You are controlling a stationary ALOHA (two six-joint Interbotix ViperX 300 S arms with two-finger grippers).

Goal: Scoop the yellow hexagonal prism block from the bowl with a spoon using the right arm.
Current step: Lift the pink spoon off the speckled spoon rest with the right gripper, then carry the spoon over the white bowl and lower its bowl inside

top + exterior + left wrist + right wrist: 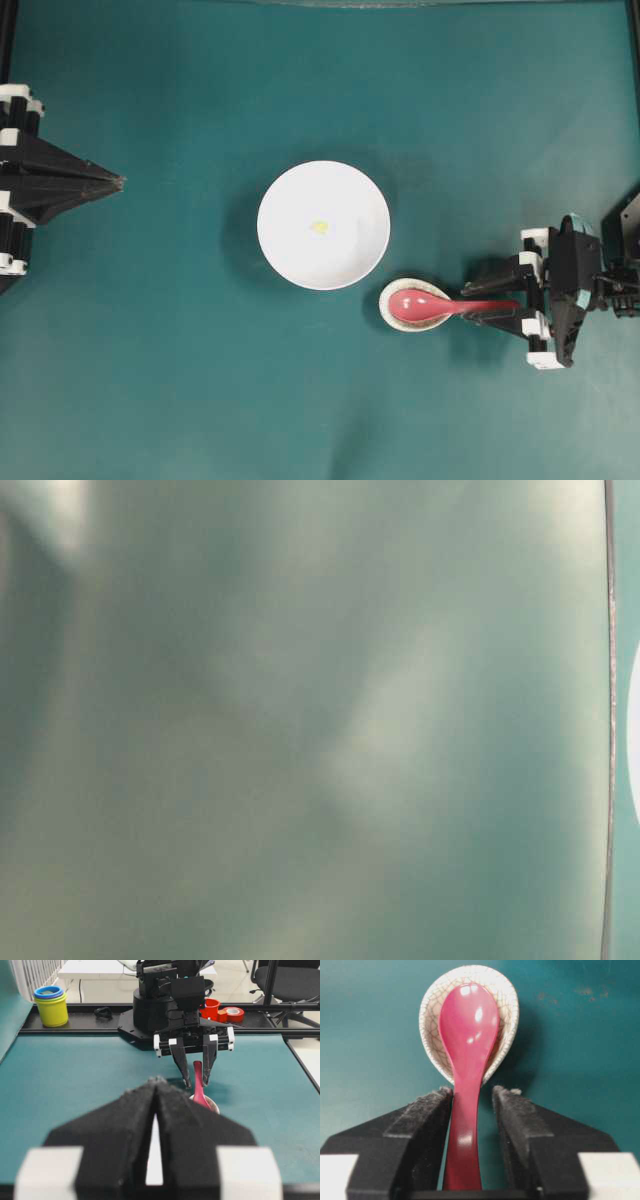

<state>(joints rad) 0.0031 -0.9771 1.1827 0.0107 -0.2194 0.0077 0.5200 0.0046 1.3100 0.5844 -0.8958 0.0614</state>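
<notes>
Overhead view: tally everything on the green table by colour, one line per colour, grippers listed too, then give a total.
White: 1, the bowl
Yellow: 1, the yellow hexagonal prism block inside the bowl
Pink-red: 1, the spoon
Speckled grey-white: 1, the spoon rest under the spoon's scoop
Black: 2, the left gripper and the right gripper
Total: 6

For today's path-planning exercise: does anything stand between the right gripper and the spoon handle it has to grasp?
Nothing visible does. The right gripper is open and already straddles the spoon handle, one finger on each side. The spoon's scoop lies in the spoon rest, which sits beyond the fingertips, not between them and the handle.
</notes>
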